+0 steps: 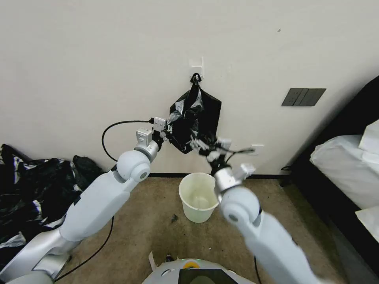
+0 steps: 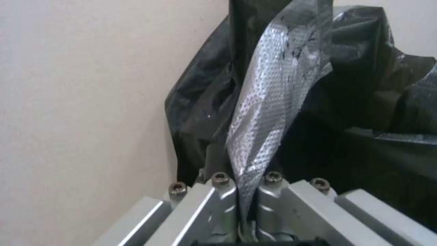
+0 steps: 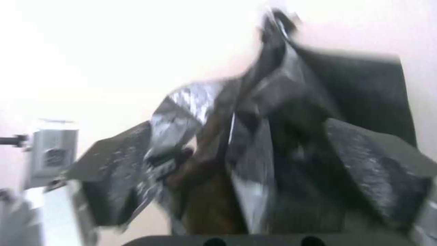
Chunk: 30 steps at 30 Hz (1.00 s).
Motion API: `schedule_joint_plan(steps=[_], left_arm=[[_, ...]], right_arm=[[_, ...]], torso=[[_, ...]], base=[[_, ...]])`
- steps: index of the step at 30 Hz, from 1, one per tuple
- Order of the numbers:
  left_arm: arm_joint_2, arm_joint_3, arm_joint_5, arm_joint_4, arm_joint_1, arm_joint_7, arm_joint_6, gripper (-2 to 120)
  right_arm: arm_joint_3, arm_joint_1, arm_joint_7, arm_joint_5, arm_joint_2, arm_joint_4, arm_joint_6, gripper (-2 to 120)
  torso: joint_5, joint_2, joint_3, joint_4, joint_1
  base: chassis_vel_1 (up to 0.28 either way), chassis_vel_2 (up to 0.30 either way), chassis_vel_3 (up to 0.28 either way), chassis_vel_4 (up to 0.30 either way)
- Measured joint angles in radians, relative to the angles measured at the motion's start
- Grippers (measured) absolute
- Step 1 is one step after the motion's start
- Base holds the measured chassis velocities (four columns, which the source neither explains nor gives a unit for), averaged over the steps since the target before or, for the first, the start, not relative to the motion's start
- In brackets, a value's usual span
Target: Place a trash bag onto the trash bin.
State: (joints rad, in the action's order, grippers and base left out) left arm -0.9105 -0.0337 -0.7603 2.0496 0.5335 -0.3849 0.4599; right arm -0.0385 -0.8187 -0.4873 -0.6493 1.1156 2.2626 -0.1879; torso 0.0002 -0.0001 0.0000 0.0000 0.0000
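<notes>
Left claw [image 1: 169,132] raised at the wall, metal fingers [image 2: 218,205] pressed together on a strip of the trash bag [image 1: 195,118]. Left wrist view: the pinched strip is thin film with a dimpled, embossed grain, catching light silvery-grey; the rest of the bag behind it is glossy black, creased and folded.

Right claw [image 1: 203,146] raised at the bag's lower right edge, blurred in the head view; it is open, not closed on the plastic. Right wrist view is smeared: crumpled black film with shiny patches, the left claw's grey housing off to one side.

Trash bag hangs against the cream wall from a small white hook [image 1: 196,71], gathered to a narrow neck at the top and widening below into a rumpled, roughly rectangular sheet. Head and right wrist views give the hook and the hanging shape; the wrist views give the film's surface.

Trash bin [image 1: 198,197] stands upright on the brownish carpet [image 1: 146,228] below the bag, near the wall: round, cream-white smooth plastic, rolled rim, tapering toward its base, nothing inside. Apart from bag and both claws.

Large heap of black-and-silver plastic [image 1: 31,189] lies on the floor at far left. Dark switch plate [image 1: 303,96] on the wall to the right.
</notes>
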Motion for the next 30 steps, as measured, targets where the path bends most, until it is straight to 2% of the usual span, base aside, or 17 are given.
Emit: schedule_joint_plan(steps=[1, 2, 6, 7, 8, 10, 20, 25, 30], left_arm=[[0.0, 0.0, 0.0, -0.001, 0.0, 0.0, 0.0, 0], [0.0, 0.001, 0.0, -0.002, -0.001, 0.001, 0.0, 0], [0.0, 0.001, 0.0, -0.002, -0.001, 0.001, 0.0, 0], [-0.006, 0.001, 0.0, -0.012, -0.011, 0.002, 0.0, 0], [-0.006, 0.001, 0.0, -0.012, -0.011, 0.002, 0.0, 0], [-0.01, 0.001, 0.001, -0.015, -0.014, 0.003, -0.001, 0], [-0.002, 0.005, -0.006, -0.007, -0.013, 0.003, -0.001, 0], [0.0, 0.013, -0.012, -0.01, -0.014, 0.004, -0.001, 0], [0.011, 0.022, -0.017, 0.009, -0.003, 0.004, -0.001, 0]], right_arm=[[-0.02, 0.047, -0.005, 0.028, -0.014, -0.017, -0.031, 99], [-0.053, 0.106, -0.028, 0.06, -0.024, -0.042, -0.105, 100], [-0.053, 0.106, -0.028, 0.06, -0.024, -0.042, -0.105, 100], [-0.152, 0.23, -0.18, 0.04, -0.013, -0.075, -0.282, 100], [-0.152, 0.23, -0.18, 0.04, -0.013, -0.075, -0.282, 100], [-0.182, 0.279, -0.247, 0.017, 0.007, -0.106, -0.328, 100], [-0.233, 0.35, -0.354, -0.065, 0.049, -0.153, -0.395, 96], [-0.252, 0.347, -0.362, -0.064, 0.061, -0.164, -0.407, 97], [-0.256, 0.363, -0.37, -0.006, 0.086, -0.219, -0.417, 97]], torso=[[0.0001, 0.0, 0.0, 0.0, 0.0], [-0.0001, 0.0, 0.0, 0.0001, 0.0], [-0.0001, 0.0, 0.0, 0.0001, 0.0], [-0.0001, 0.0, 0.0, 0.0001, 0.0], [-0.0001, 0.0, 0.0, 0.0001, 0.0], [-0.0001, 0.0, 0.0, 0.0, 0.0], [-0.0003, 0.0, 0.0, 0.0, 0.0], [-0.0003, 0.0, 0.0, -0.0001, 0.0], [-0.0003, 0.0, 0.0, 0.0001, 0.0]], base=[[0.0, 0.0, 0.0, 0.0], [0.0, 0.0, 0.0, 0.0], [0.0, 0.0, 0.0, 0.0], [0.0, 0.0, 0.0, 0.0], [0.0, 0.0, 0.0, 0.0], [0.0, 0.0, 0.0, 0.0], [0.0, 0.0, 0.0, 0.0], [0.0, 0.0, 0.0, 0.0], [0.0, 0.0, 0.0, 0.0]])
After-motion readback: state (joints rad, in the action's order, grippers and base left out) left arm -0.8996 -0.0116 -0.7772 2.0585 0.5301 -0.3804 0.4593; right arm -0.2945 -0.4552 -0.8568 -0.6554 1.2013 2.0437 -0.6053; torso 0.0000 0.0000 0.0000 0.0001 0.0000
